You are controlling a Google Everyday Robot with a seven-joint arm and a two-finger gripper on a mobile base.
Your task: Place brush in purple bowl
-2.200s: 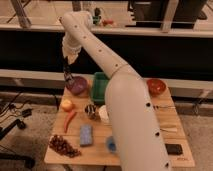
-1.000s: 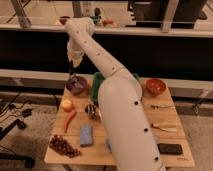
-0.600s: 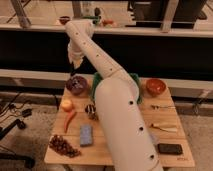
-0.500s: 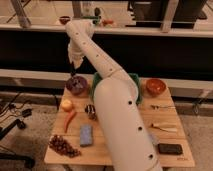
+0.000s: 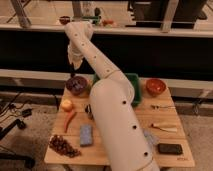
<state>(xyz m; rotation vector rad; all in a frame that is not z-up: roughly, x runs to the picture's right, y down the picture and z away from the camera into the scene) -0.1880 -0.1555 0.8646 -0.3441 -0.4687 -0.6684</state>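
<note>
The purple bowl (image 5: 76, 85) stands at the back left of the wooden table (image 5: 175, 137). My gripper (image 5: 74, 63) hangs at the end of the white arm (image 5: 107, 95), straight above the bowl and a short way clear of its rim. The brush shows hanging under the gripper. The bowl's inside looks dark and mottled.
A green tray (image 5: 134, 84) and an orange bowl (image 5: 155, 86) stand at the back right. A yellow fruit (image 5: 66, 104), a red pepper (image 5: 69, 120), a blue sponge (image 5: 86, 135) and grapes (image 5: 62, 145) lie on the left. Pale utensils (image 5: 163, 127) and a black slab (image 5: 170, 148) lie on the right.
The gripper carried the dark brush down to the purple bowl. The brush still hangs beneath it.
</note>
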